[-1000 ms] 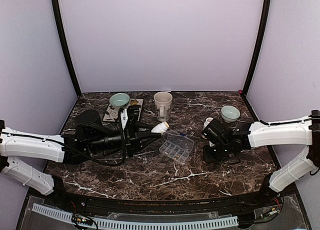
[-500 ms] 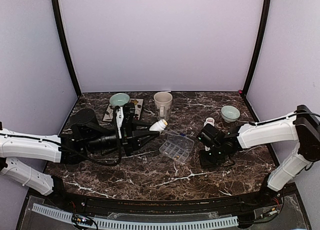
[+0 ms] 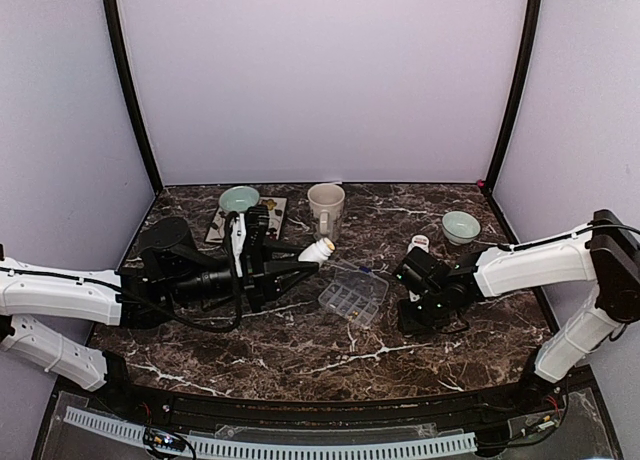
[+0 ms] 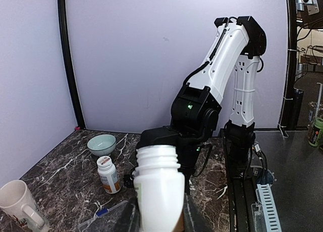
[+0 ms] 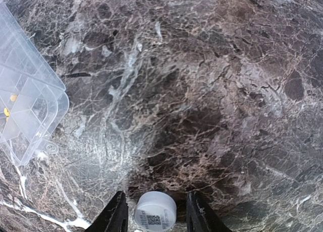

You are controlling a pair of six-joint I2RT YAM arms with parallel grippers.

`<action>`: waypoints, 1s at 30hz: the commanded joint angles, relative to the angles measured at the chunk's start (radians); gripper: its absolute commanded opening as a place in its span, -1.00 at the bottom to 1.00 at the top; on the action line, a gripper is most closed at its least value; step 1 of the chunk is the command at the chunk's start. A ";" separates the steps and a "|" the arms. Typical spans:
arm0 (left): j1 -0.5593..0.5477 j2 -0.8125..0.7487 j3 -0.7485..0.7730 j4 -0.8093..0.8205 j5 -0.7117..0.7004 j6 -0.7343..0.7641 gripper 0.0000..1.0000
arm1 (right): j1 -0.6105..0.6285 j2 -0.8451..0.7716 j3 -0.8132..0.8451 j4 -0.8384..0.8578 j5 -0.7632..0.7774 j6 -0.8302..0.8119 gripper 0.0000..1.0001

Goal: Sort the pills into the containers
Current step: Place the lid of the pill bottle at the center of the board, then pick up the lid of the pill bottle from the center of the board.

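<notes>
My left gripper (image 3: 300, 264) is shut on an uncapped white pill bottle (image 3: 317, 250) and holds it tilted above the table, just left of the clear pill organizer (image 3: 352, 295). In the left wrist view the bottle (image 4: 158, 189) fills the space between my fingers, threaded neck pointing away. My right gripper (image 3: 412, 316) points down at the table to the right of the organizer. In the right wrist view it (image 5: 156, 195) is open, and a white bottle cap (image 5: 155, 210) lies on the marble between the fingers, touching neither. The organizer's corner (image 5: 28, 103) holds a few yellow pills.
A capped white pill bottle (image 3: 418, 245) stands behind my right gripper and also shows in the left wrist view (image 4: 108, 174). A pale green bowl (image 3: 460, 226) sits at back right and another (image 3: 239, 199) at back left. A cream mug (image 3: 326, 209) stands at back centre.
My right gripper has moved down to the table beside the organizer. My left gripper has kept the bottle in much the same place.
</notes>
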State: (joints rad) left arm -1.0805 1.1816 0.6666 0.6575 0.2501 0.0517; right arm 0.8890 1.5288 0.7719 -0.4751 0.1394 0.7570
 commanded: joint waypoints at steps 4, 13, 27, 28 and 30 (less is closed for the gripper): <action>-0.004 -0.026 -0.016 0.027 -0.007 0.005 -1.00 | 0.000 -0.026 0.003 -0.041 0.044 0.004 -0.18; -0.004 -0.026 -0.019 0.028 -0.008 0.007 -1.00 | 0.039 -0.049 0.024 -0.103 0.077 0.013 -0.18; -0.004 -0.027 -0.021 0.023 -0.011 0.007 -1.00 | 0.067 -0.018 0.044 -0.114 0.075 -0.001 -0.28; -0.004 -0.027 -0.021 0.023 -0.011 0.007 -1.00 | 0.067 -0.014 0.045 -0.114 0.075 -0.001 -0.28; -0.004 -0.029 -0.021 0.022 -0.012 0.007 -1.00 | 0.067 -0.009 0.046 -0.111 0.075 -0.004 -0.28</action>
State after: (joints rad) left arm -1.0805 1.1812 0.6643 0.6571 0.2443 0.0521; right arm 0.9489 1.5036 0.7929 -0.5774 0.2005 0.7601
